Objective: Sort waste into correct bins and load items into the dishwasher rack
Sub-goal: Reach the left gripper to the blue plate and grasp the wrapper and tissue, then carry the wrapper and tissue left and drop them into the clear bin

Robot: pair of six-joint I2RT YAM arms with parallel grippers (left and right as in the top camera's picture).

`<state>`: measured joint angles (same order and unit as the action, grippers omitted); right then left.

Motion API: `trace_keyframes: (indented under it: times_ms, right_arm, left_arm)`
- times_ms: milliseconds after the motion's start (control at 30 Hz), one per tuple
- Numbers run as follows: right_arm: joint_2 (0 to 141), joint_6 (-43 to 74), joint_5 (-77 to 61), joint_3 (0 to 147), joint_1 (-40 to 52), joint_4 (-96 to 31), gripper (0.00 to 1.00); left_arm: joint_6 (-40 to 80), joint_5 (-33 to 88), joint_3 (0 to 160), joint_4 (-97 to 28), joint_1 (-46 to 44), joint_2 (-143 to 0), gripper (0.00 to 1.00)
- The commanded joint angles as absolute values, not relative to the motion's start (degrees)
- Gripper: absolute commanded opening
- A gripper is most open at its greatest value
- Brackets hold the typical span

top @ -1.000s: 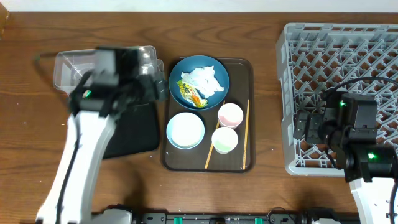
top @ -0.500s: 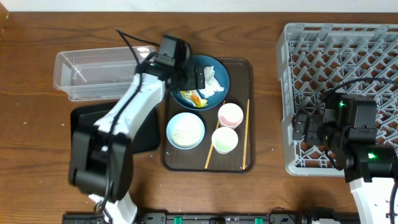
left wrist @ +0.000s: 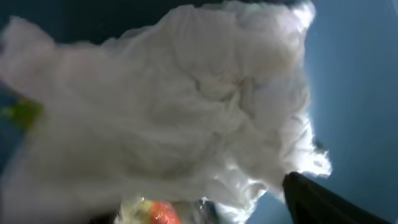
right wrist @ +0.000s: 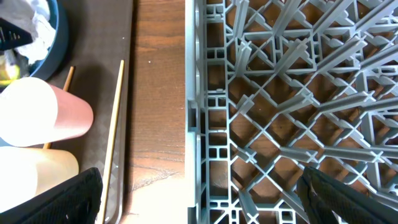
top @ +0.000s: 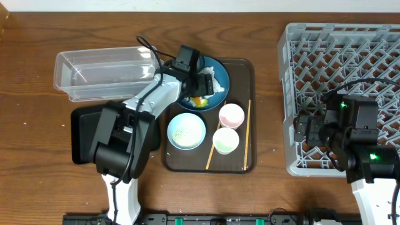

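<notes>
Our left fingers sit over the tissue on the plate; whether they grip it we cannot tell. Closing low could snag the wrapper too, mixing the waste

Even light; blurred left-wrist close-up.

This is a robotics lab bench staged as a kitchen clean-up. A left arm and a right arm, both cabled, rise from a black rail at the edge of a wooden table. On the table sit a rack, a tub and a tray of used dishes.
</notes>
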<state>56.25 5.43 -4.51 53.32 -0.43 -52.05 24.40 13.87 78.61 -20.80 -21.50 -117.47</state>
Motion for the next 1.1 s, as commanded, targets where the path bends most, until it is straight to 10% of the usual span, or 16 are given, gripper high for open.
trace_keyframes:
  times_ms: [0, 367, 1067]
  right_arm:
    - [56.0, 5.6, -5.0, 54.6, -0.6, -52.2, 0.99]
    - [56.0, 5.5, -5.0, 54.6, -0.6, -52.6, 0.99]
    - [56.0, 5.5, -5.0, 54.6, -0.6, -52.7, 0.99]
  left_arm:
    - [24.3, 12.8, 79.5, -20.4, -22.4, -119.1, 0.72]
    - [24.3, 12.6, 79.5, -20.9, -22.3, -116.9, 0.07]
    - [19.7, 1.9, 79.5, -29.5, -9.4, -94.8, 0.06]
